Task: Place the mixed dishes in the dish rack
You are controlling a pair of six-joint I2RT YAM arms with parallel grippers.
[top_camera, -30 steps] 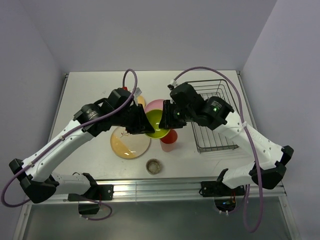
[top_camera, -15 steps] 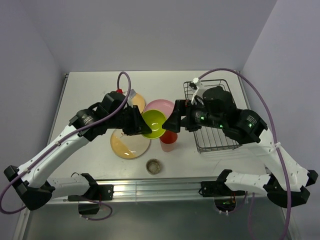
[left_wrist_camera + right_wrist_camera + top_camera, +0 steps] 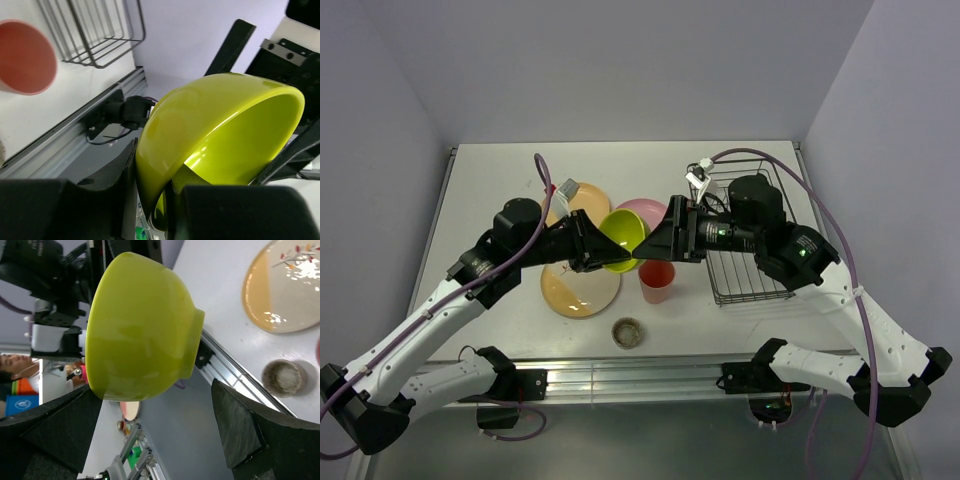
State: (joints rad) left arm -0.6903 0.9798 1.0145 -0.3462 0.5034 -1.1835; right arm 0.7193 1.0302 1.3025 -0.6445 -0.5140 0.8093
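left jaws are pinched shut on the rim of the green bowl (image 3: 620, 238), holding it up off the counter (image 3: 490, 180) and tipped on its side. it hangs over the cluster of cream plate (image 3: 578, 287), orange plate (image 3: 582, 200) and pink plate (image 3: 648, 209). right jaws are spread wide and empty, aimed at the bowl's rounded outside, not touching it as far as i can see. looks like a mid-air handoff to me. the cup (image 3: 657, 280) sits just below, the grey bowl (image 3: 628, 331) is near the front edge, and the rack (image 3: 745, 262) is on the right with no dishes in the part i can see.

the risk: that outside is round and glossy. if the right closes there and the left lets go early, the bowl could squirt out and land on the cup or a plate. a bump could also swivel it in that thin rim grip.
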